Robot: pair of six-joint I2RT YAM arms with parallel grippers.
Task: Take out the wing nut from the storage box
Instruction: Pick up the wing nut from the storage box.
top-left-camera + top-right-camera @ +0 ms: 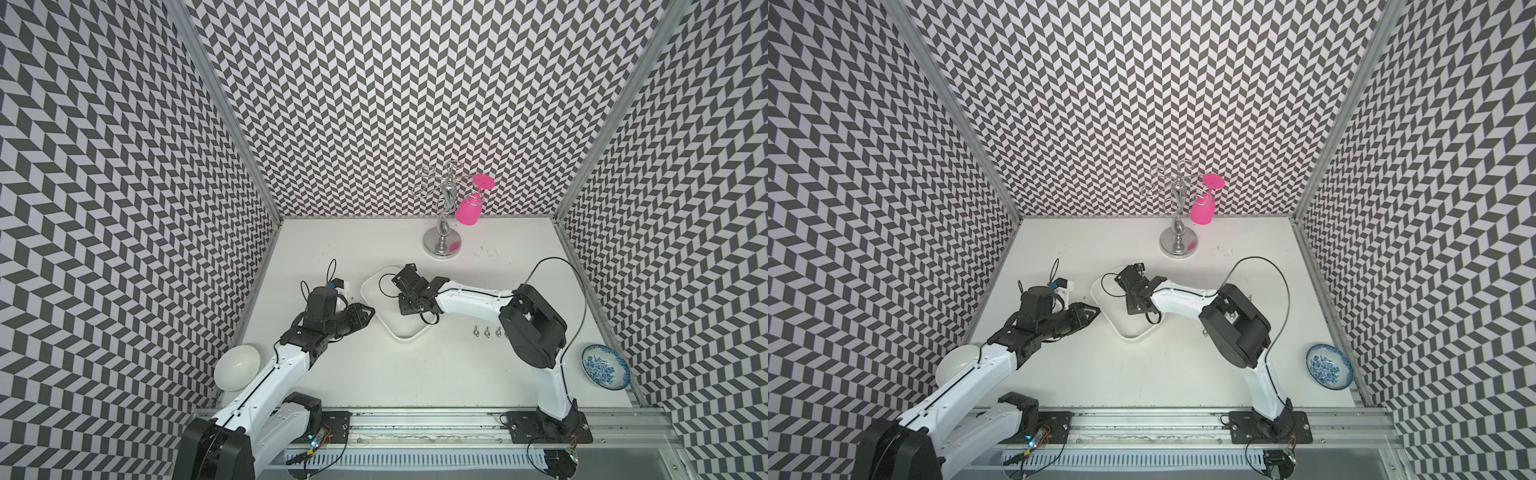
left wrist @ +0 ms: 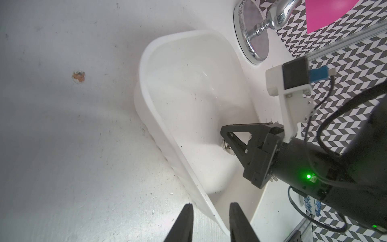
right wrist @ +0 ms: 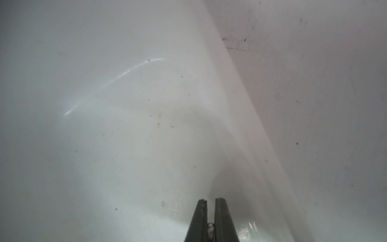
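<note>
step: lift-out | right gripper (image 3: pixel 211 209) pinches wing nut (image 3: pixel 210 227) low inside storage box (image 2: pixel 146 69) | left gripper (image 2: pixel 210 213) spread, empty | advice: rise straight, clear rim

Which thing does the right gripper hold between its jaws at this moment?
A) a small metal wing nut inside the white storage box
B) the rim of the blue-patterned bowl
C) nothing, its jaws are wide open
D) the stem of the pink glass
A: the right gripper reaches down into the storage box, jaws nearly closed on the small shiny wing nut.
</note>
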